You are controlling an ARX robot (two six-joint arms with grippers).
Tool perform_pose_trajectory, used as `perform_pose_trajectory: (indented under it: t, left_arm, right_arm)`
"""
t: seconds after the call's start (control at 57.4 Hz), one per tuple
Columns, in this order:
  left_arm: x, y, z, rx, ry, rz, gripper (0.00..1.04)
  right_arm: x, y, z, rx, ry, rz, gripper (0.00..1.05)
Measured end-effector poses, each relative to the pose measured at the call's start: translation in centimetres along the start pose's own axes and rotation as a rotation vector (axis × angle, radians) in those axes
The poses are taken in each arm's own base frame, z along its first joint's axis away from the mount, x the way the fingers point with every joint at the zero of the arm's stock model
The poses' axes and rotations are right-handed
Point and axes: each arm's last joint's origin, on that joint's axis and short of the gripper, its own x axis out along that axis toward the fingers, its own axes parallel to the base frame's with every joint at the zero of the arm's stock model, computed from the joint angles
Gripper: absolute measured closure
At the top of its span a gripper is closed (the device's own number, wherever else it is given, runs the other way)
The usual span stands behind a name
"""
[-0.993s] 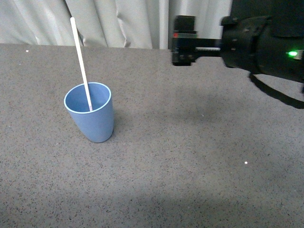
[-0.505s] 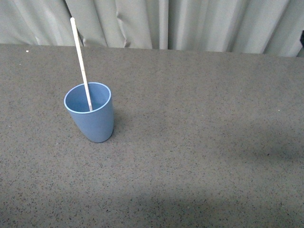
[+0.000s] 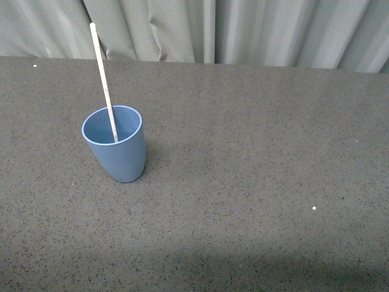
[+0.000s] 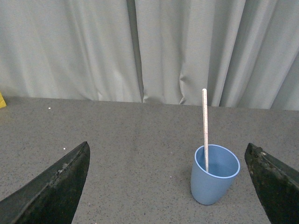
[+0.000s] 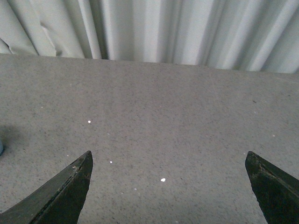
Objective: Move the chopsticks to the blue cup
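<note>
A grey speckled table (image 3: 255, 182) fills the front view, with pale curtains (image 3: 213, 30) hanging behind its far edge. Neither arm shows there. On the left part of the table stands the cup (image 3: 115, 146), and the chopstick (image 3: 103, 82) is inside it, its lower end down in the cup and its upper half leaning out above the rim toward the curtains.

Each wrist view shows its own gripper spread wide with nothing between the dark fingers: the left gripper (image 4: 170, 186) faces the cup from a distance, and the right gripper (image 5: 168, 186) looks over bare table, well apart from the cup.

By the look of it the transfer is done, so what remains is only to retreat cleanly. Doing that well means keeping both arms high and away from the leaning stick, since a brush against its top could tip the light cup. The left arm, being nearer, needs the more care.
</note>
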Motion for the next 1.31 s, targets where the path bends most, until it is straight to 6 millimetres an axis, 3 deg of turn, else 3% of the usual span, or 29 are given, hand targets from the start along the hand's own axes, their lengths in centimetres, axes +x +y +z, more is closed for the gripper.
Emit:
perform_pose_trajectory:
  t: [0.244, 0.331, 0.418, 0.732, 0.784, 1.15, 1.307]
  left_arm:
    - [0.0, 0.0, 0.0, 0.0, 0.0, 0.0, 0.07]
    - [0.0, 0.0, 0.0, 0.0, 0.0, 0.0, 0.07]
    - [0.0, 0.0, 0.0, 0.0, 0.001, 0.0, 0.07]
    - [0.0, 0.0, 0.0, 0.0, 0.0, 0.0, 0.07]
    - [0.0, 0.0, 0.0, 0.0, 0.0, 0.0, 0.07]
    - [0.0, 0.0, 0.0, 0.0, 0.0, 0.0, 0.07]
    - [0.0, 0.0, 0.0, 0.0, 0.0, 0.0, 0.07]
  right_arm:
    - [-2.2, -1.0, -0.9, 0.028, -0.047, -0.02, 0.11]
    - [-1.8, -1.4, -2.1, 0.078, -0.22, 0.026, 0.27]
    - [-2.0, -2.2, -1.9, 0.083, -0.28, 0.017, 0.41]
    - [-2.0, -3.9, -2.0, 0.061, -0.29, 0.01, 0.91]
    - [-2.0, -4.2, -2.1, 0.06, -0.29, 0.009, 1.04]
    - [-1.9, -5.7, -2.2, 0.057, -0.287, -0.002, 1.04]
    - [-1.9, -5.7, -2.2, 0.057, -0.287, -0.004, 0.78]
